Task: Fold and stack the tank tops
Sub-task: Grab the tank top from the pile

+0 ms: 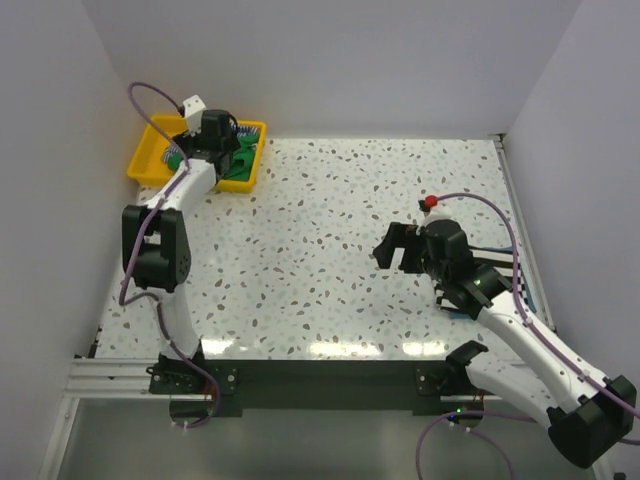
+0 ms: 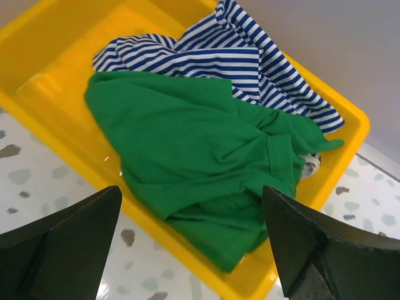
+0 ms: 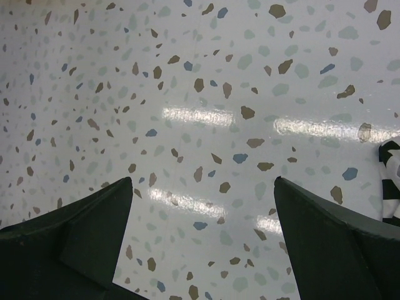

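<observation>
A crumpled bright green tank top (image 2: 200, 169) lies in the yellow tray (image 2: 37, 44), partly over a blue-and-white striped tank top (image 2: 231, 56) at the tray's far side. My left gripper (image 2: 191, 189) hovers open above the green one, nothing between its fingers; from above, the left gripper (image 1: 222, 140) hangs over the tray (image 1: 145, 160). My right gripper (image 3: 203, 180) is open above bare table at the right, the right gripper (image 1: 398, 250) holding nothing. A corner of the black-and-white striped tank top (image 3: 390, 181) shows at the right edge, mostly hidden under the right arm (image 1: 519, 283).
The tray stands in the far left corner against the white walls. The speckled table (image 1: 300, 260) stretches between the arms. A raised rail (image 1: 515, 210) runs along the table's right edge.
</observation>
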You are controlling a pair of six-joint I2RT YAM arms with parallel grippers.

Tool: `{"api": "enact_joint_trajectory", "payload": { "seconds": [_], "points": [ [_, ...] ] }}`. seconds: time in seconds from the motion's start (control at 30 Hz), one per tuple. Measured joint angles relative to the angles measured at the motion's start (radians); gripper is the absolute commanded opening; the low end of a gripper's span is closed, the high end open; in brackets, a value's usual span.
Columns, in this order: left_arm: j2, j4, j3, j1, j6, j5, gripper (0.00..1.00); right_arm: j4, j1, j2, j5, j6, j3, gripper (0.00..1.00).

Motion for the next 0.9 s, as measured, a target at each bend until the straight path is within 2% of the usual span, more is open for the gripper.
{"api": "enact_joint_trajectory", "payload": {
  "seconds": [0.13,0.27,0.47,0.87,0.9],
  "points": [
    [0.233,0.002,0.172,0.012,0.033,0.030,0.96,0.000,0.000,0.002,-0.010,-0.003,-0.002,0.99],
    [0.337,0.001,0.193,0.010,0.060,0.106,0.95,0.004,0.000,0.003,-0.015,-0.007,-0.008,0.99],
    [0.357,0.024,0.230,0.010,0.076,0.167,0.91,0.003,0.000,0.003,-0.016,-0.008,-0.022,0.99],
    [0.440,0.089,0.316,0.010,0.077,0.257,0.75,0.002,0.000,0.000,-0.015,-0.013,-0.040,0.99],
    [0.451,0.088,0.316,0.010,0.072,0.264,0.72,0.002,0.000,0.002,-0.015,-0.014,-0.040,0.99]
  ]
}}
